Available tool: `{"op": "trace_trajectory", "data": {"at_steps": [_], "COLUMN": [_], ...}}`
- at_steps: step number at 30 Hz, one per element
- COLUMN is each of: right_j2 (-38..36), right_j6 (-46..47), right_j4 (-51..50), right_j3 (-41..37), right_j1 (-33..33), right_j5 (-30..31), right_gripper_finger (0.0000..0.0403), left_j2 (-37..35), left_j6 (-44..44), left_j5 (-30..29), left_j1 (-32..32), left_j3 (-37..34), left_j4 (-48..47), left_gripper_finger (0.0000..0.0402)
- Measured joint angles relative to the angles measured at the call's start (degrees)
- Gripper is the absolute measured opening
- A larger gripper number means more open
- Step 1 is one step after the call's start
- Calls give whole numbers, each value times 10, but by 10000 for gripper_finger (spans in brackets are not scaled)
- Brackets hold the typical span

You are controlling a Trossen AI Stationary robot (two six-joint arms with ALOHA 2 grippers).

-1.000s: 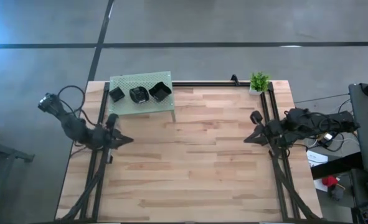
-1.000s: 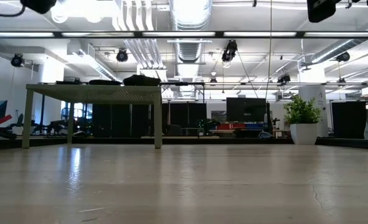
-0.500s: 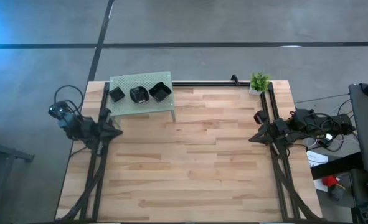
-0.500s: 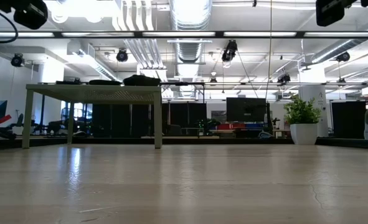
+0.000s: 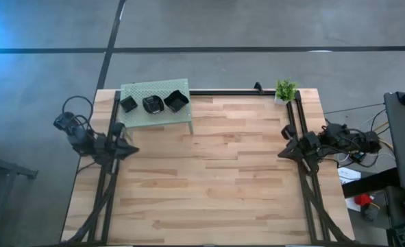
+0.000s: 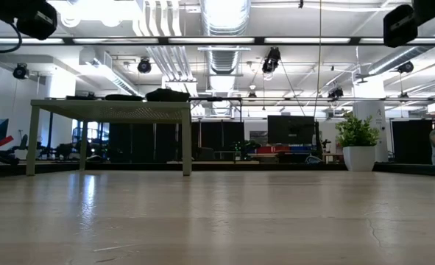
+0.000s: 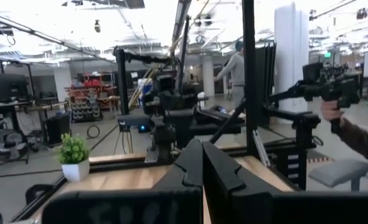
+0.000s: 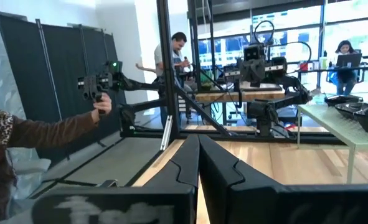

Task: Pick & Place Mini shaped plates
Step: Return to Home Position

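My left gripper (image 5: 128,149) is at the left side of the table (image 5: 209,178), closed tight and holding nothing. My right gripper (image 5: 283,152) is at the right side, also closed and empty. The mini shaped plates (image 5: 152,104) sit in three black piles on the green platform (image 5: 154,89). They are well apart from both grippers and nearer my left one.

Three black mini shaped plates (image 5: 152,104) show from above, on one green perforated platform (image 5: 138,90); one potted plant (image 5: 285,90); one desk (image 5: 209,180); two arms, the left arm (image 5: 92,143) and the right arm (image 5: 325,134)
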Motion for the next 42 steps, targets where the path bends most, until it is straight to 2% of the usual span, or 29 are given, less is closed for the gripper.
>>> {"op": "trace_trajectory", "data": {"at_steps": [8, 21, 30, 34, 42], "right_j2": [-10, -11, -10, -6, -1], "right_j6": [0, 0, 0, -6, -89], "right_j4": [4, 67, 134, 102, 98], "right_j3": [-23, -79, -147, -153, -153], "right_j1": [0, 0, 0, 0, 0], "right_j5": [1, 1, 0, 1, 1], "right_gripper_finger": [8, 8, 8, 8, 8], "left_j2": [0, 0, 0, 0, 0], "left_j6": [-11, -17, -44, -44, -48], "left_j5": [-3, -6, -6, -5, -5], "left_j1": [0, 0, 0, 0, 0], "left_j3": [-43, -139, -140, -140, -140], "left_j4": [18, 91, 52, 49, 46], "left_gripper_finger": [0, 0, 0, 0, 0]}}
